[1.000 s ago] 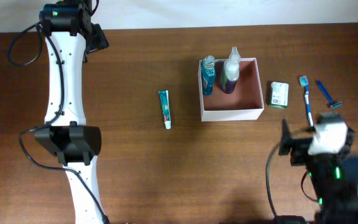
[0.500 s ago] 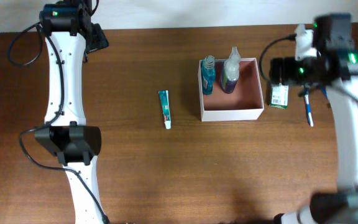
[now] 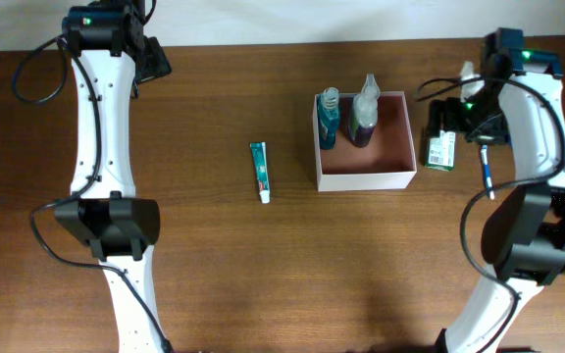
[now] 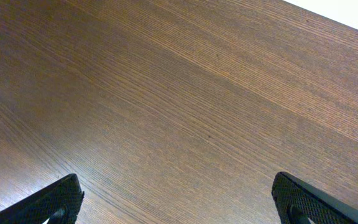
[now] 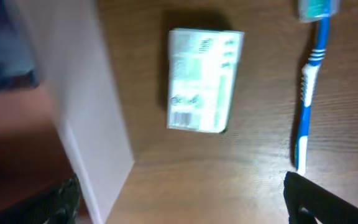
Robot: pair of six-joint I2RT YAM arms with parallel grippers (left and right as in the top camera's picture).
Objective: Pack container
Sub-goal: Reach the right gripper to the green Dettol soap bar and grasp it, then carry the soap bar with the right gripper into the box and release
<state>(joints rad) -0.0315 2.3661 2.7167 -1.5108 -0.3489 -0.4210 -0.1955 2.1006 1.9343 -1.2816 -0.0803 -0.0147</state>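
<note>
The container (image 3: 366,178), a square white-walled box with a reddish-brown inside, sits right of the table's middle. A blue bottle (image 3: 329,119) and a clear spray bottle (image 3: 364,112) stand along its back wall. My right gripper (image 3: 447,120) hangs open and empty just right of it, over a green-and-white carton (image 3: 440,150). In the right wrist view the gripper (image 5: 182,202) is open, with the carton (image 5: 202,79) ahead, the container's white wall (image 5: 89,112) at left and a blue toothbrush (image 5: 308,93) at right. My left gripper (image 3: 151,59) is open and empty over bare wood at the far back left; the left wrist view (image 4: 176,202) shows it too.
A toothpaste tube (image 3: 260,171) lies on the wood left of the container. The blue toothbrush (image 3: 486,167) lies right of the carton, partly under my right arm. The table's back edge runs just behind both grippers.
My right arm has swung from the front right of the table up to the back right, and its gripper now hangs over the carton beside the container. The left arm has not moved.
</note>
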